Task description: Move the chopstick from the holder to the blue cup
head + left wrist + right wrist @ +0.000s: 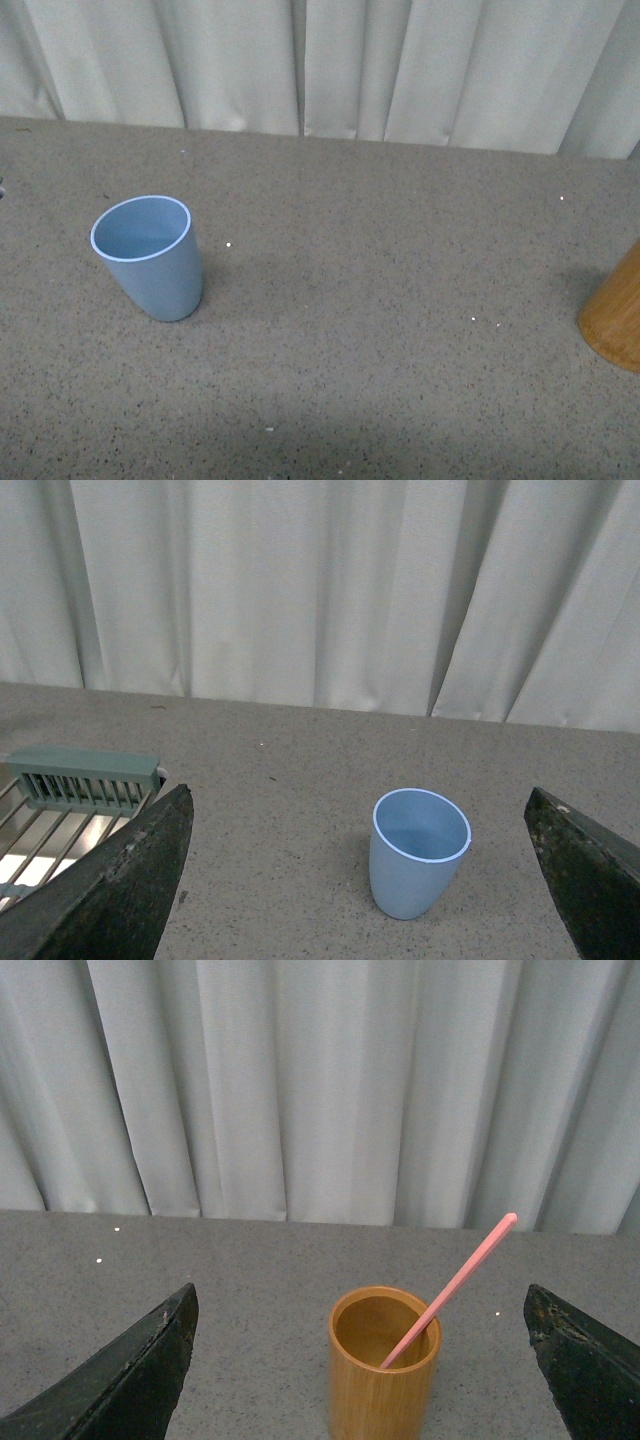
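Observation:
The blue cup (150,256) stands upright and empty on the grey table, left of centre in the front view. In the left wrist view the blue cup (417,851) lies ahead of my open left gripper (362,880), between its wide-spread fingers (120,880). The wooden holder (615,315) is cut off at the right edge of the front view. In the right wrist view the holder (384,1365) stands ahead of my open right gripper (362,1360), with one pink chopstick (450,1291) leaning out of it. Neither gripper shows in the front view.
White curtains (320,65) hang along the table's far edge. A metal rack with a green slotted end piece (85,777) sits beside the left gripper. The grey speckled tabletop (380,300) stretches between cup and holder.

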Controlling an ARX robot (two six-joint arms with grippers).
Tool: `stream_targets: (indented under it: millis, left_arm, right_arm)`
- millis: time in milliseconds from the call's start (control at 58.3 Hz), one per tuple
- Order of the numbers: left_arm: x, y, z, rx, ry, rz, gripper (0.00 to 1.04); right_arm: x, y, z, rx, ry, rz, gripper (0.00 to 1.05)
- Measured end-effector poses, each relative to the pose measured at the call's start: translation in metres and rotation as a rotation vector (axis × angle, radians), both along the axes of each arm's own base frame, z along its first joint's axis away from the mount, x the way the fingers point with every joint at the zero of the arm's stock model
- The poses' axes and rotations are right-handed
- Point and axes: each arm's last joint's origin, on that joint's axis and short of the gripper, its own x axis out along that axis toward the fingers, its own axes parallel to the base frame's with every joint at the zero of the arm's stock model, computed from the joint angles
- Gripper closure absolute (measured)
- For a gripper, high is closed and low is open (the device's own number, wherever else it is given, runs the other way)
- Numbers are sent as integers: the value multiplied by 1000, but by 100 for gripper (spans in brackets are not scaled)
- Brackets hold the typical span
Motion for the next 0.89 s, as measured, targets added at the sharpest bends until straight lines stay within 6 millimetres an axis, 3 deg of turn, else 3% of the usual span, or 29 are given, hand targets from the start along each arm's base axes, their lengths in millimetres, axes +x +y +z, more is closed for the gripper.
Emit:
stream_targets:
  millis: [892]
  left_arm:
    - [0,0,0,0,0,0,7]
  right_arm:
    - [0,0,0,0,0,0,10]
